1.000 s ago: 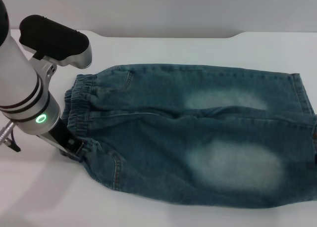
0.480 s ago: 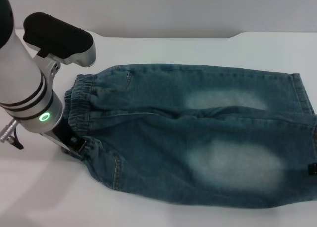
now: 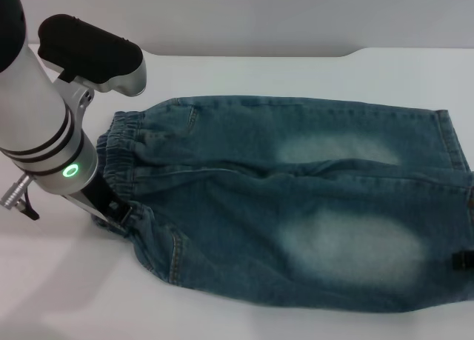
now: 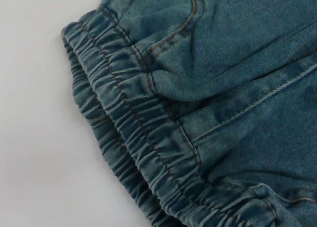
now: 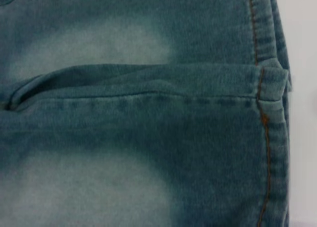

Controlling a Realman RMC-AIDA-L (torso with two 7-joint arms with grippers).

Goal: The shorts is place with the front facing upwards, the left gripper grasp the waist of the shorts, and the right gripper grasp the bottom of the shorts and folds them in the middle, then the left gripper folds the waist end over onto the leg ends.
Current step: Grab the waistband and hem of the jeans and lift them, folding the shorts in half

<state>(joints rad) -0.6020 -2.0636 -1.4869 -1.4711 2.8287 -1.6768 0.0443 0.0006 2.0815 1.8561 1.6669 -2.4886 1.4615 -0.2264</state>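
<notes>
The teal-blue denim shorts (image 3: 296, 199) lie flat on the white table (image 3: 244, 73), with pale faded patches on both legs. The gathered waist (image 3: 122, 162) is at the left and the leg ends (image 3: 453, 162) at the right. My left gripper (image 3: 111, 214), under the green-lit arm, sits at the near corner of the waist and touches the band. The left wrist view shows the ruffled waist (image 4: 133, 128) close up. Only a small black part of my right gripper (image 3: 463, 262) shows, at the near leg hem. The right wrist view looks down on the stitched hems (image 5: 265, 113).
The white table runs past the shorts on every side, with bare surface in front and behind. Its far edge has a stepped notch (image 3: 355, 53) at the back right. The thick left arm (image 3: 44, 132) stands over the table's left side.
The left arm has shifted slightly to the right at the waist corner. The black part of the right gripper has slid toward the near edge along the leg hem. The shorts lie as before.
</notes>
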